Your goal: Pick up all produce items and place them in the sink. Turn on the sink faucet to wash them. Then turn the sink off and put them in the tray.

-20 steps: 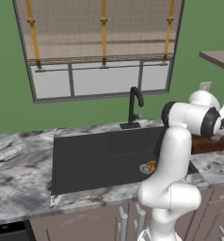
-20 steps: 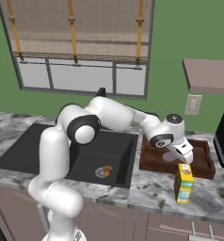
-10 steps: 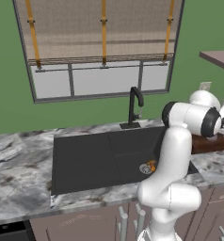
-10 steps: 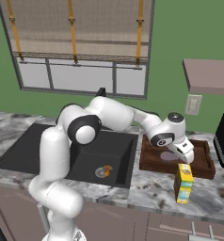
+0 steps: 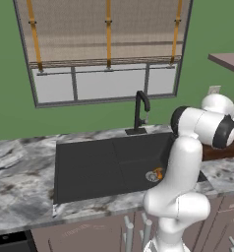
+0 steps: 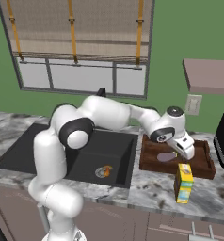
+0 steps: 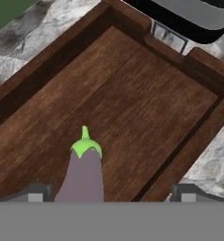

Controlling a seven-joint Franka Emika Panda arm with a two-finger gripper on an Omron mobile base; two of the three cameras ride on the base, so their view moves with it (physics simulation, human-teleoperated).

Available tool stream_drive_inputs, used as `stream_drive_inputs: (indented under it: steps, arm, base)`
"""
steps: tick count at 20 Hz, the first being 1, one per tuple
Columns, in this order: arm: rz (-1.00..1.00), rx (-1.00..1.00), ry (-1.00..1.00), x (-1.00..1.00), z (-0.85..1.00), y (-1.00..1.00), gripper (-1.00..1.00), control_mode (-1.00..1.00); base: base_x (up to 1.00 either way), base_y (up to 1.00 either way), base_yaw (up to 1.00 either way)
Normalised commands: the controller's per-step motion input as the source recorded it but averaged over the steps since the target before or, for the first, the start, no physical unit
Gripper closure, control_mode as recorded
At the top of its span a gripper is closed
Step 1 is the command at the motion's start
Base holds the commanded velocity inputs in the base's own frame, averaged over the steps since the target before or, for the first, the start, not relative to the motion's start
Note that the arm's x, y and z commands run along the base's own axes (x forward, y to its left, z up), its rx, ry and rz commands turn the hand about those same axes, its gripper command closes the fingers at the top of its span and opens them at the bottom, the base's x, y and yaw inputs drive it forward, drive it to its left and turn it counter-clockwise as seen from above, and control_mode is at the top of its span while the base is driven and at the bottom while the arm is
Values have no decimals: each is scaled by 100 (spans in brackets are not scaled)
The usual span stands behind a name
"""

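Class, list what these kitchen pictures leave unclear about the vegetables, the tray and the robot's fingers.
- Hand view: lower end of the dull purple eggplant is hidden behind the gripper body, so its contact with the fingers cannot be judged.
- Left base view: the white arm hides most of the dark brown wooden tray.
- Both base views: the small orange piece at the black sink's drain is too small to identify.

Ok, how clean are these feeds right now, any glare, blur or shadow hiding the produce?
Hand view: sharp, flat even light, no glare; the purple piece lies on the tray, its lower end hidden behind the grey gripper body. Right base view: crisp; the purple piece is a dull patch beside the gripper. Left base view: soft and even; the orange piece sits by the drain in the black sink, beside the arm.
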Motion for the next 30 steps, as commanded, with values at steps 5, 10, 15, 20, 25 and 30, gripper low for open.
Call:
stream_drive_inputs:
  steps: [5,10,15,20,25,30]
  arm:
    - [0,-2,0,-27,36,29,-100,-100]
    - [0,-3,0,-19,23,54,-100,-100]
    - [0,-4,0,-11,15,62,-100,-100]
    - [3,-3,0,-5,17,64,-100,-100]
    - [8,-4,1,-4,13,71,-100,-100]
    - [9,-4,0,-5,13,71,-100,-100]
  base:
    - [0,0,0]
    - [0,0,0]
    - [0,0,0]
    - [0,0,0]
    - [0,0,0]
    - [0,0,0]
